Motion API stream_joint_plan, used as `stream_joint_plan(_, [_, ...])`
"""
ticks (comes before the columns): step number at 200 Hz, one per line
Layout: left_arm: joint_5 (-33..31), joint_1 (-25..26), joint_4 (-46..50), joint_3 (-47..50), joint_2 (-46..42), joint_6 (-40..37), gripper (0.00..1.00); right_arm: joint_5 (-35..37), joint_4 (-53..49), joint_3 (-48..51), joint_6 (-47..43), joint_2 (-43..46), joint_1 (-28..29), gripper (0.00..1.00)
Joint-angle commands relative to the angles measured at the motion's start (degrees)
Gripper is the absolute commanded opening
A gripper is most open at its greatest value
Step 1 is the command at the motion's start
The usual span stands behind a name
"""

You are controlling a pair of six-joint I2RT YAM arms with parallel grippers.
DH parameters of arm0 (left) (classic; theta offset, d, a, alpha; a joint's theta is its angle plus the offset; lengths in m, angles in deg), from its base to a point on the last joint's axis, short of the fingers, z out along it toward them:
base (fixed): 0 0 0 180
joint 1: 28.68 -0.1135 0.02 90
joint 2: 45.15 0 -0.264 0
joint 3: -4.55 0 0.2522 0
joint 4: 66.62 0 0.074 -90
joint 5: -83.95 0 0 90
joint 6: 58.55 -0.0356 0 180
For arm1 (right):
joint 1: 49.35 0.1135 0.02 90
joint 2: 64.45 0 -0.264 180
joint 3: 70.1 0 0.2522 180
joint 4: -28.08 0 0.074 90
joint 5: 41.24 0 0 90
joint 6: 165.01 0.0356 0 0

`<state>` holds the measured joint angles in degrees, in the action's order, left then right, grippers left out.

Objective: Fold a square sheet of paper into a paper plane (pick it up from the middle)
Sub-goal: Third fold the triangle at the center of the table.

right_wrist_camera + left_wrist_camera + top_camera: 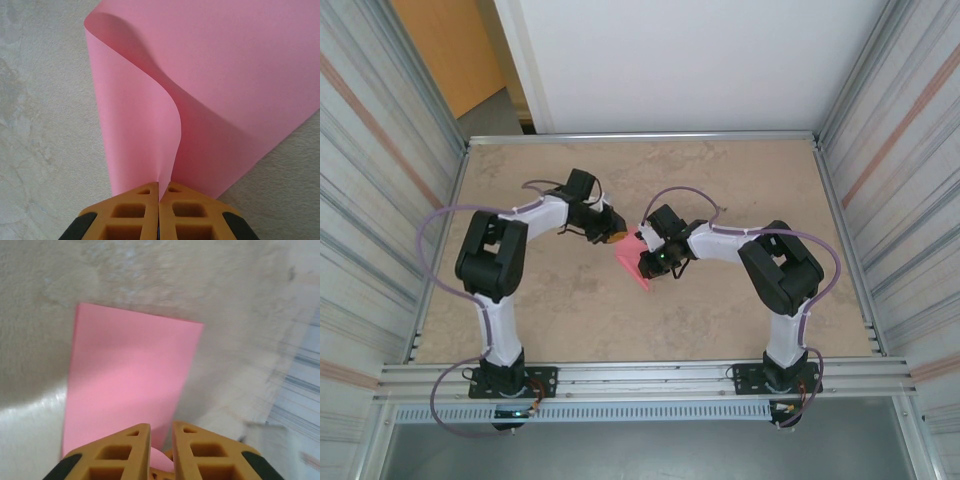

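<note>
My left gripper (161, 426) stands narrowly parted, the gap empty and most of the pink sheet of paper (130, 375) lying flat on the table (45, 285) ahead of my fingertips. My right gripper (159, 184) is pinched tight on the sheet, which curls up ahead of it. With one firm grip only, I judge a pull from the right could drag the sheet along and skew the crease.

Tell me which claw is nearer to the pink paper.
Right. The right claw is shut on the pink paper, pinching its edge. The left claw sits at the paper's opposite side, jaws slightly parted above it, not gripping.
</note>
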<state>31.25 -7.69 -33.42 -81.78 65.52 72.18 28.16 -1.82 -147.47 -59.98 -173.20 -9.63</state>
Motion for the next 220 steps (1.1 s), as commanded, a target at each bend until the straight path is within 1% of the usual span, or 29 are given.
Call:
stream_joint_plan(1, [-0.7, 0.2, -4.5, 4.6, -4.5, 3.5, 0.20, 1.4, -4.1, -0.7, 1.3, -2.2, -0.3, 0.08])
stream_joint_plan(47, [0.5, 1.8, -14.0, 15.5, -10.0, 9.9, 0.20, 1.1, -4.8, -1.5, 1.3, -2.8, -0.5, 0.09])
stream_joint_plan(73, [0.1, 3.3, -16.7, 19.6, -11.7, 11.5, 0.18, 0.8, -4.8, -1.5, 1.5, -2.9, -0.6, 0.09])
stream_joint_plan(95, [1.1, 4.4, -19.1, 21.7, -11.8, 12.3, 0.17, 0.7, -4.9, -1.7, 1.6, -3.3, -0.6, 0.09])
stream_joint_plan(143, [0.8, 5.8, -19.1, 22.3, -10.9, 11.6, 0.13, 0.8, -5.0, -1.7, 1.9, -3.5, -0.5, 0.09])
stream_joint_plan(220, [1.1, 6.3, -19.2, 21.2, -8.2, 11.1, 0.13, 1.4, -5.4, -1.8, 1.8, -3.5, -0.5, 0.09])
